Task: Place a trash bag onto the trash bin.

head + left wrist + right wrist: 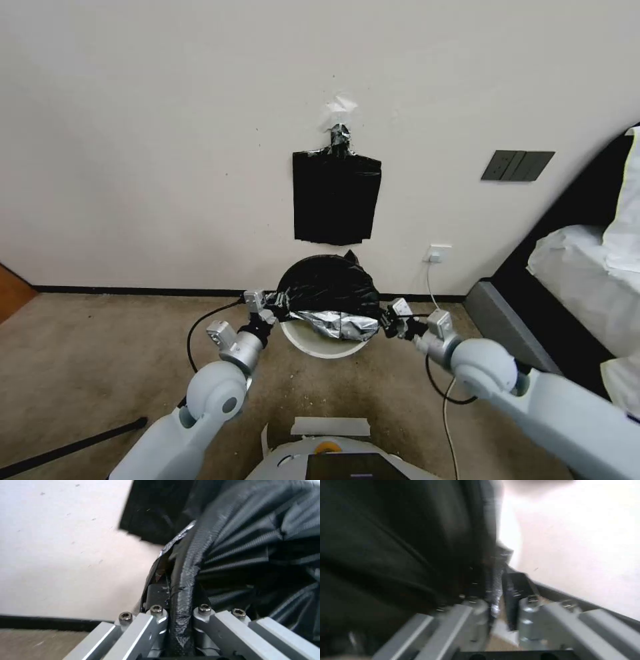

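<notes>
While the left jaws pinch one edge and the right jaws open at the opposite edge, the trash bag [328,288] billows over the trash bin [325,347].

The floor [100,347] is a brownish carpet, running up to a dark baseboard [133,291] at the foot of the wall. The trash bin [325,348] stands directly on it close to the wall, between the left arm's fingers [272,308] and the right arm's fingers [387,320] and lower than both. A strip of pale tape [331,425] lies flat on the carpet nearer the robot than the fingers. A black cable [193,333] loops over the carpet beside the left fingers.
</notes>
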